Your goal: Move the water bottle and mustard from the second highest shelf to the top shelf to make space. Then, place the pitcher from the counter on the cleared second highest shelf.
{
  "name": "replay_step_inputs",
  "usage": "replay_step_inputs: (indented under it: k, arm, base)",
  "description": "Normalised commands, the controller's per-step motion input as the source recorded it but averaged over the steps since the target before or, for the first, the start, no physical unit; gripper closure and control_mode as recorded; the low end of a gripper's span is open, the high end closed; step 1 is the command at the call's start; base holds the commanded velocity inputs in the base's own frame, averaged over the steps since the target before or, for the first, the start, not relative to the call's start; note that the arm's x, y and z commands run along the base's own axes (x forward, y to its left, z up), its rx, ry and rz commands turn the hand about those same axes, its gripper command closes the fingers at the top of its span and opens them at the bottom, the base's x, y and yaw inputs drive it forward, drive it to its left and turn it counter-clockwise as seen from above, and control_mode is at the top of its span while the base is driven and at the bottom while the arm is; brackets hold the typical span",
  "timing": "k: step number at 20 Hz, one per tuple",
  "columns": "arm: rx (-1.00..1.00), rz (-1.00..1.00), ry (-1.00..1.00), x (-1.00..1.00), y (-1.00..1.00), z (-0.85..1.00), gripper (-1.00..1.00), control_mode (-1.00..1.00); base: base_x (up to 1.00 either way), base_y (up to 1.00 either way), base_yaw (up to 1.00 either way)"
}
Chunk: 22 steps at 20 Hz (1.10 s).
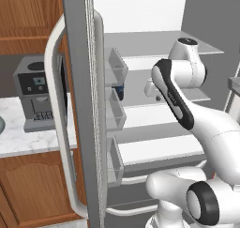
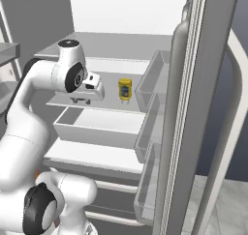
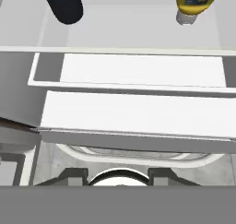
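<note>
Nothing moved yet — both bottles wait.
I see the water bottle and mustard on the second highest shelf; tool — cannot tell its grip.

Coffee machine, grey and dark, stands at nine o'clock of the left base view. Fridge door open, clear bins stacked inside. White drawer below, centre.

no text is legible; the mustard label is too blurred to read
</note>
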Motion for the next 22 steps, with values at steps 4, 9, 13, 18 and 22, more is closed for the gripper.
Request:
replay_step_inputs:
  k: [4,9,13,18,22]
  arm:
    - [0.0,-0.03,-0.15,-0.13,0.0,0.0,-1.0,-1.0]
    - [0.0,0.0,-0.36,-0.07,-0.13,0.0,-1.0,-1.0]
    - [0.0,0.0,-0.23,0.0,-0.25,0.0,-1.0,-1.0]
    - [0.0,-0.05,-0.08,0.04,-0.42,0.0,-1.0,-1.0]
    - [0.0,-0.08,-0.02,0.14,-0.43,0.0,-1.0,-1.0]
  base:
    - [0.0,0.0,0.0]
    - [0.0,0.0,0.0]
    - [0.0,0.0,0.0]
    - [0.0,0.0,0.0]
    - [0.0,0.0,0.0]
